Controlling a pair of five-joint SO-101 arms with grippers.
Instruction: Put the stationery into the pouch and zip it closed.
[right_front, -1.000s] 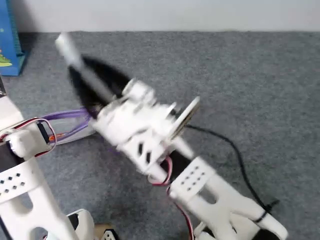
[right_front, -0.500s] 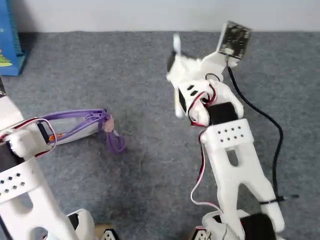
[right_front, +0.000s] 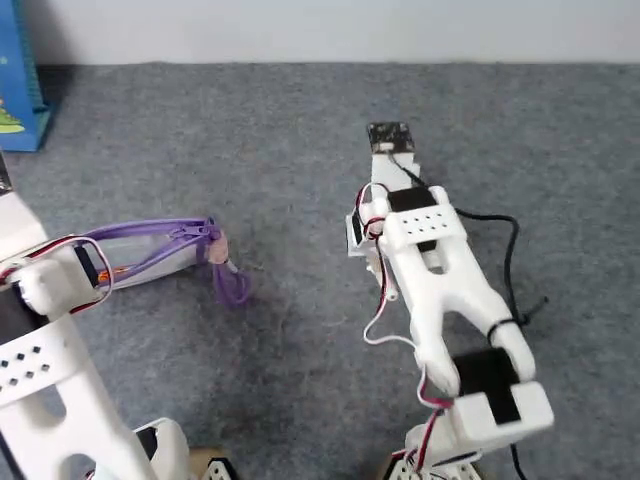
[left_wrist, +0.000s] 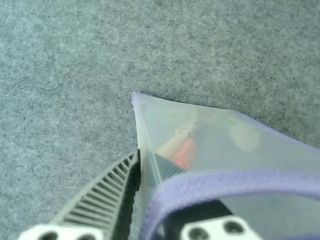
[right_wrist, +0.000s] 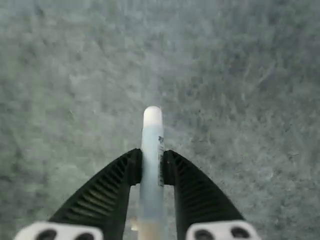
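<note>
The right gripper (right_wrist: 151, 162), its fingers clamped on the white cylindrical pen (right_wrist: 151, 131), has been swung away from above the translucent purple-zippered pouch (right_front: 150, 243) and is now folded back, well apart from it. The pouch's edge is pinched between the fingers of the left gripper (left_wrist: 152, 192). The pen is judged not yet inserted.

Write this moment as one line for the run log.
left hand: shut on pouch | right hand: shut on white pen, apart from pouch | status: white pen not yet inside

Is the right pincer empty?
No, the right pincer is clamped on a white pen above the carpet.
</note>
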